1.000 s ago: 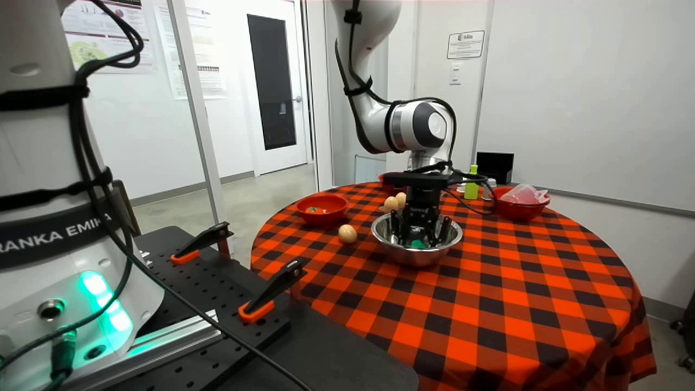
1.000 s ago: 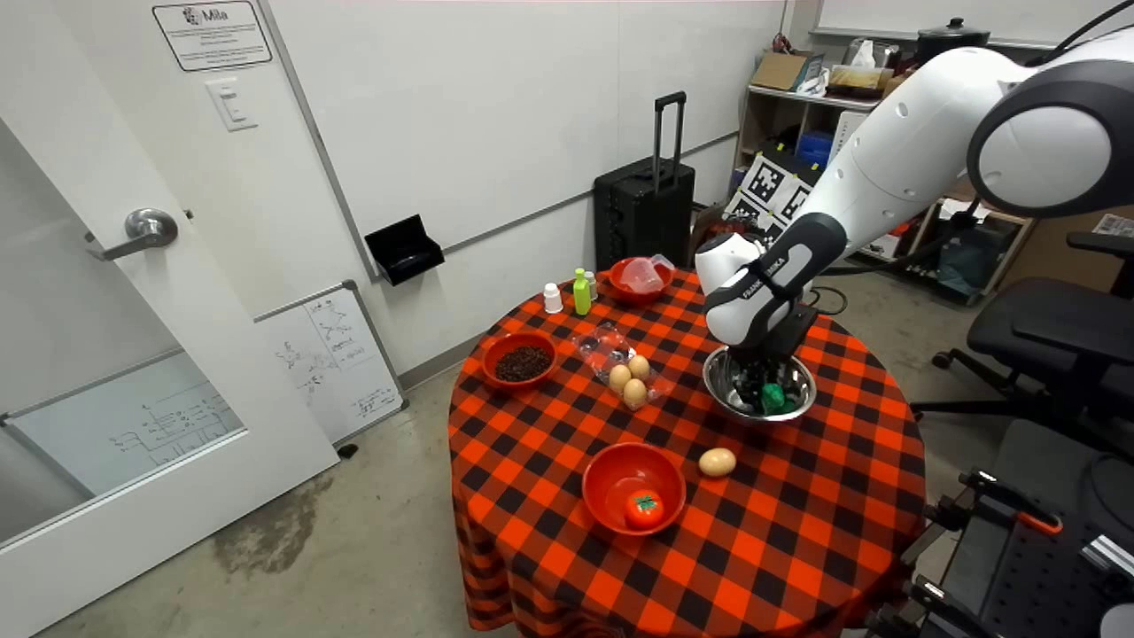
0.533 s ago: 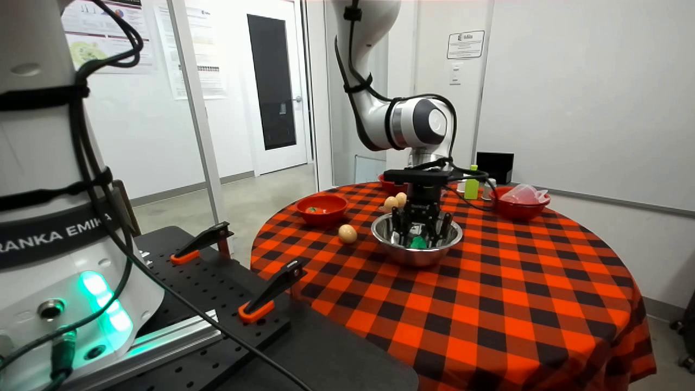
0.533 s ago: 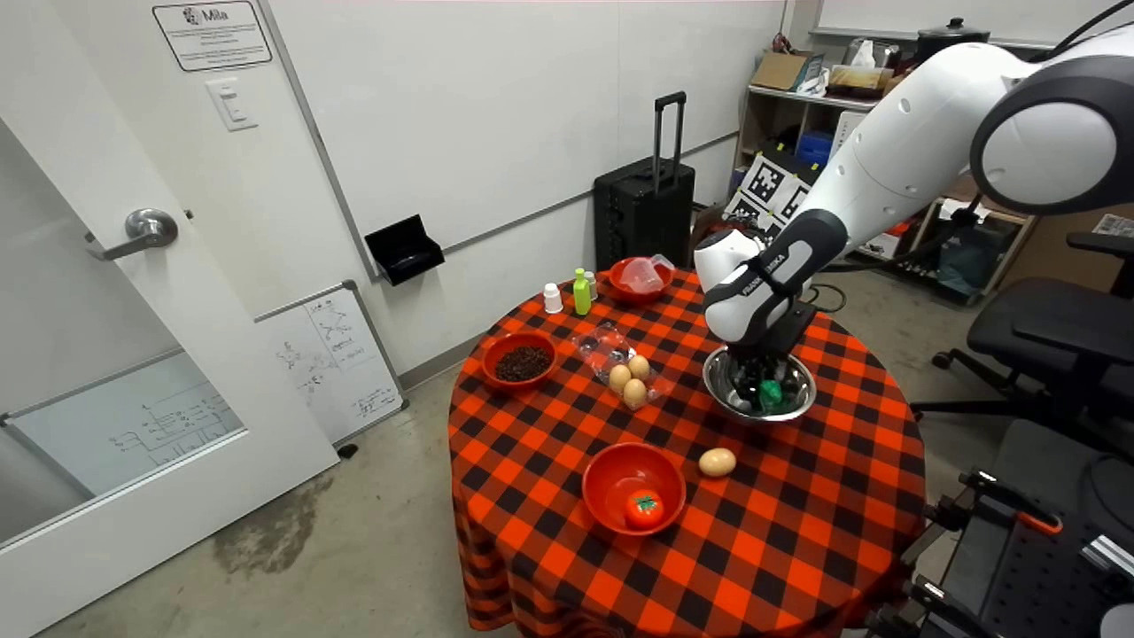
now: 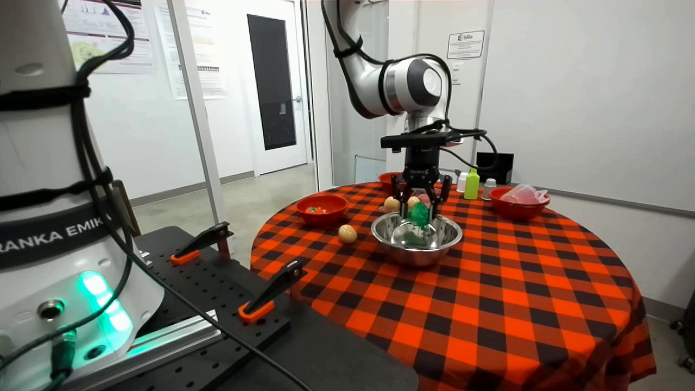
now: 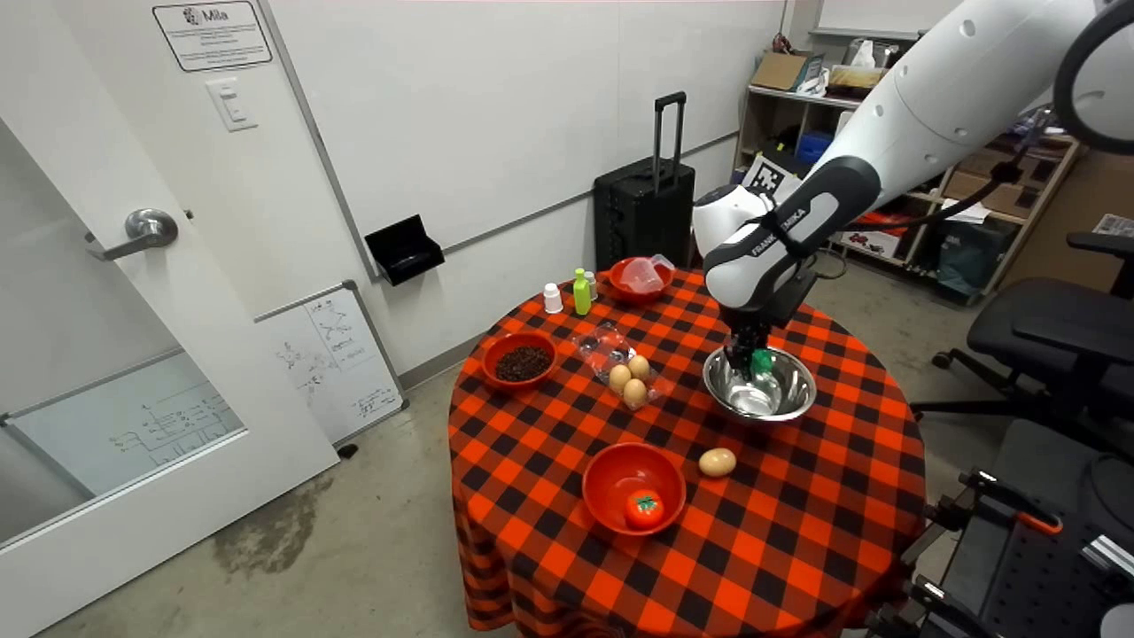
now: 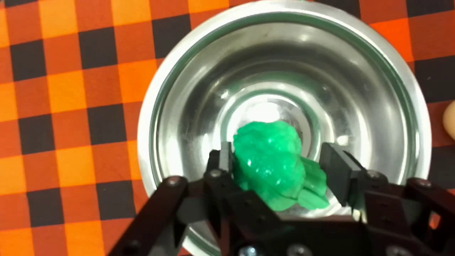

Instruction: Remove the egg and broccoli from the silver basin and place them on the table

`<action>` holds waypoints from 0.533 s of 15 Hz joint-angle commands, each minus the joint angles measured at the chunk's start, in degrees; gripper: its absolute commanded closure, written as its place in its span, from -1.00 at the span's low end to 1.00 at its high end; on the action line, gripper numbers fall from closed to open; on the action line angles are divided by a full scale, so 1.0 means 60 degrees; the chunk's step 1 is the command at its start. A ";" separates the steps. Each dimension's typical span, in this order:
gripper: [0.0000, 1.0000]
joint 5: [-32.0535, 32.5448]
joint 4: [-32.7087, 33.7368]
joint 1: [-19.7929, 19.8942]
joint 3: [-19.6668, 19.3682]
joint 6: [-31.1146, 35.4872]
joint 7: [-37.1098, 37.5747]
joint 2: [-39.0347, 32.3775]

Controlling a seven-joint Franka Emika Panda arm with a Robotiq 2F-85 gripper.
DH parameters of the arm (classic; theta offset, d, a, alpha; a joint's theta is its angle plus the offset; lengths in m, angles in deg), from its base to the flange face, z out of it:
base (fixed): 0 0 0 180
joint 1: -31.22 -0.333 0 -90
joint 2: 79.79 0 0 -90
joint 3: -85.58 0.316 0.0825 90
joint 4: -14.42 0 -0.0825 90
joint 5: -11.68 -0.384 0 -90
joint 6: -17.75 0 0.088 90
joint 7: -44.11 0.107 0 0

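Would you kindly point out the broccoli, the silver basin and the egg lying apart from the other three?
Broccoli [image 7: 272, 165], in the wrist view: on its lumpy green head.
Silver basin [image 5: 417, 257], in an exterior view: on its outer wall.
Lone egg [image 6: 718, 462], in an exterior view: on the middle of its side.

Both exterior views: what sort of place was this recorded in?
Probably a research lab or office room rather than a home kitchen. What shows it: a large wall-mounted whiteboard, a smaller board with handwriting on it, and a black office chair near the table.
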 commanded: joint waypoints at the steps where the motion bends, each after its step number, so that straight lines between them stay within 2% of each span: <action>1: 0.25 0.0504 -0.1365 -0.0253 0.0133 0.0168 -0.0023 0.1362; 8: 0.25 0.0118 -0.2812 -0.0402 0.1341 -0.0050 -0.0883 0.2385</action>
